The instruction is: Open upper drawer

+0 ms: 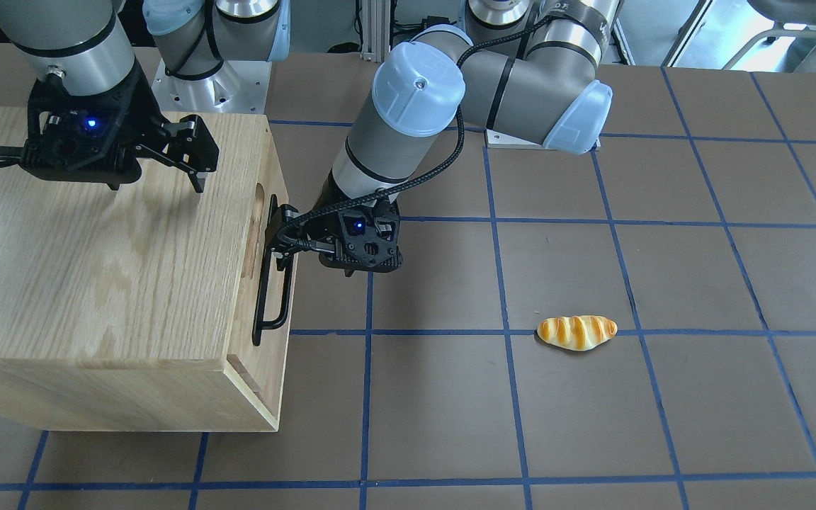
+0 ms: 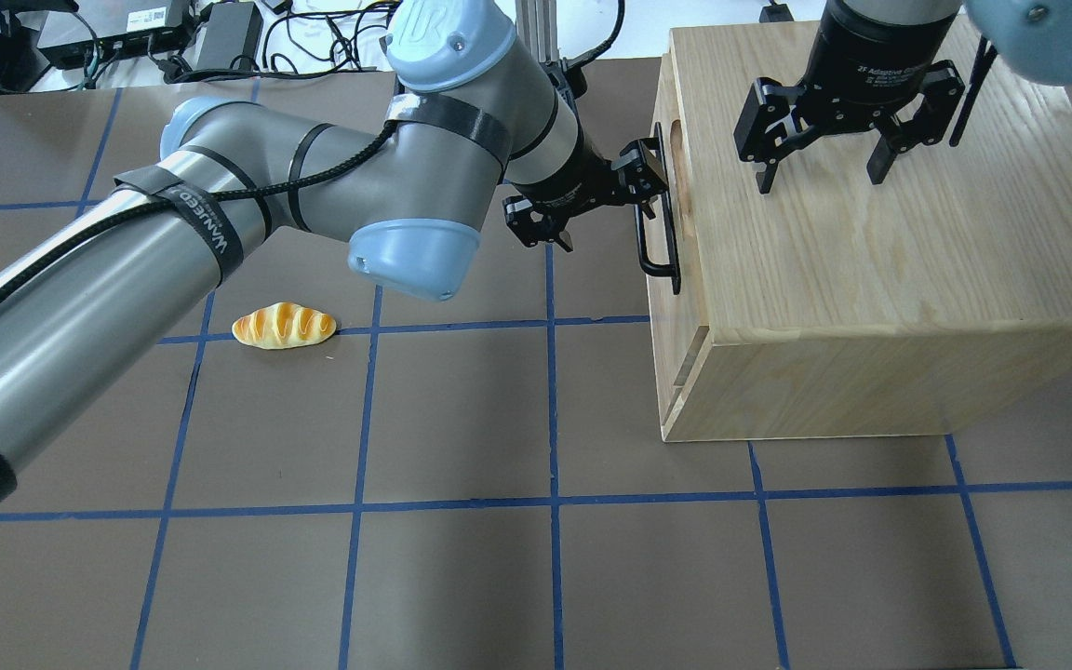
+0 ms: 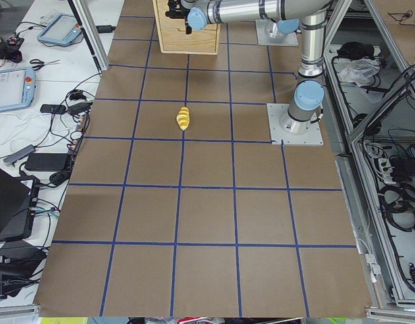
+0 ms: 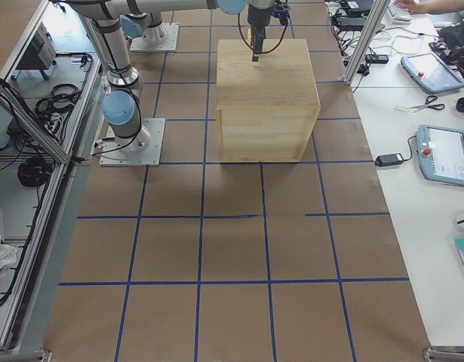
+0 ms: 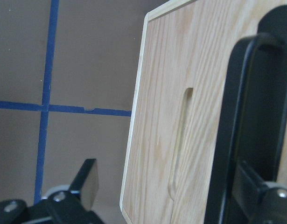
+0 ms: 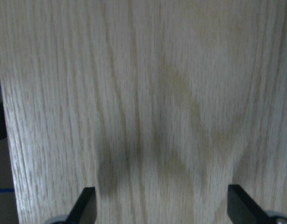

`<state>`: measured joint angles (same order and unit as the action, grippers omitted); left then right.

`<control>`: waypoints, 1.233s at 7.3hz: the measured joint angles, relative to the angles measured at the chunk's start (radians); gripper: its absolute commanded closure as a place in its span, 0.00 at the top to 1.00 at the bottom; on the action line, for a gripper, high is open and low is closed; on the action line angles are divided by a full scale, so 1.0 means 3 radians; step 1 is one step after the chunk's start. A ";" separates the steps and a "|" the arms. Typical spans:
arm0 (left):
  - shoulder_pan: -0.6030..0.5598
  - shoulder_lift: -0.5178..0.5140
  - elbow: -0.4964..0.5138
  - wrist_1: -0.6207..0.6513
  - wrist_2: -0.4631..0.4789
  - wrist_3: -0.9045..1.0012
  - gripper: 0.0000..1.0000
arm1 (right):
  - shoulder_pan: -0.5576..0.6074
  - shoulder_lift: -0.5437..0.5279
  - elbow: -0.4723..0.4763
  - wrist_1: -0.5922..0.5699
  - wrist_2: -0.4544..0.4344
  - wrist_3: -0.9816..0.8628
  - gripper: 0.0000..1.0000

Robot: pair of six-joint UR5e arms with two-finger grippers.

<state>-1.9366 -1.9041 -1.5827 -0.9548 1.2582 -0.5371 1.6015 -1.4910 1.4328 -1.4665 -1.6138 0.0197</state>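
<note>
Count: two arms, two grippers, one cabinet [image 2: 871, 279], one roll [image 2: 285, 326] on the table [image 2: 499, 558].
Drawer: the upper drawer [image 5: 159, 93] sits at the top of the cabinet's left face, its front level with the body, not pulled out.
Handle: and there's the one black bar [image 5: 225, 154], running along that front beside the oval notch [image 5: 180, 140].
Left gripper [image 2: 603, 207]: right up at the bar with its jaws spread wide. The far finger [image 2: 640, 167] is at the bar, the near one [image 5: 87, 184] is out over the table. It is not clamped on anything.
Right gripper [image 2: 820, 177]: hanging over the cabinet's top, pointing down, jaws wide apart, nothing held.
Roll: lying left of the cabinet, well apart from it, on a blue line.
</note>
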 measured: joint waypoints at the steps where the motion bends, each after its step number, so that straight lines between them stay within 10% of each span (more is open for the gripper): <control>1: 0.0005 0.0008 -0.0007 -0.0014 0.0054 0.0072 1.00 | 0.0000 0.0000 0.0000 0.0000 0.0000 -0.0001 1.00; 9: 0.0239 0.0157 -0.0089 -0.0275 0.0092 0.0642 1.00 | 0.0000 0.0000 0.0001 0.0000 0.0000 0.0000 1.00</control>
<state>-1.8647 -1.8569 -1.6094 -1.0375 1.2859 -0.3443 1.6014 -1.4911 1.4331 -1.4665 -1.6137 0.0195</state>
